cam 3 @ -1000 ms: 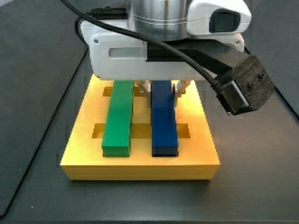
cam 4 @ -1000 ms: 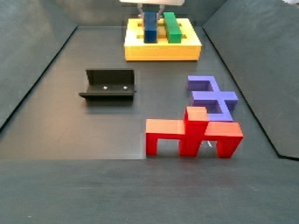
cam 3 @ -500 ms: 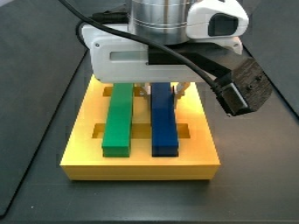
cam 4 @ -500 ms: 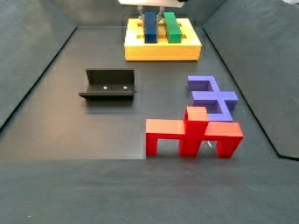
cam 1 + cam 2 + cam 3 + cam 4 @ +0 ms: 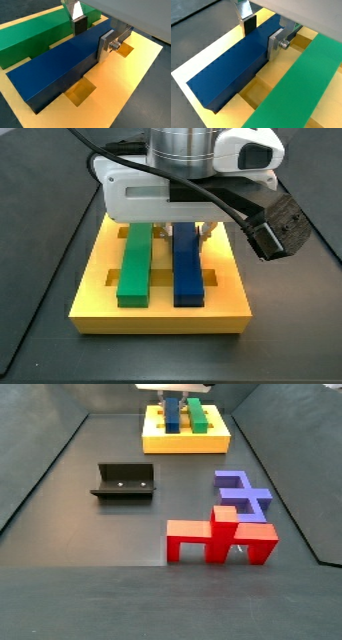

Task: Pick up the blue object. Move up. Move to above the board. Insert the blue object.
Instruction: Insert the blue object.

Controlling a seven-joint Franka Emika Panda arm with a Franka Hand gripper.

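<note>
The blue object (image 5: 187,268) is a long dark-blue bar lying seated in a lengthwise slot of the yellow board (image 5: 160,318), beside the green bar (image 5: 135,263). My gripper (image 5: 189,228) stands over the middle of the board and straddles the bar. In both wrist views the gripper (image 5: 91,41) (image 5: 262,40) has one finger against each long side of the blue object (image 5: 60,70) (image 5: 231,70), shut on it. In a side view from farther off, the gripper (image 5: 174,406) and the board (image 5: 185,444) are at the back.
The fixture (image 5: 124,480) stands on the dark floor, left of centre. A purple-blue E-shaped block (image 5: 242,492) and a red block (image 5: 221,539) lie to the right, nearer the front. Raised walls line the floor's sides.
</note>
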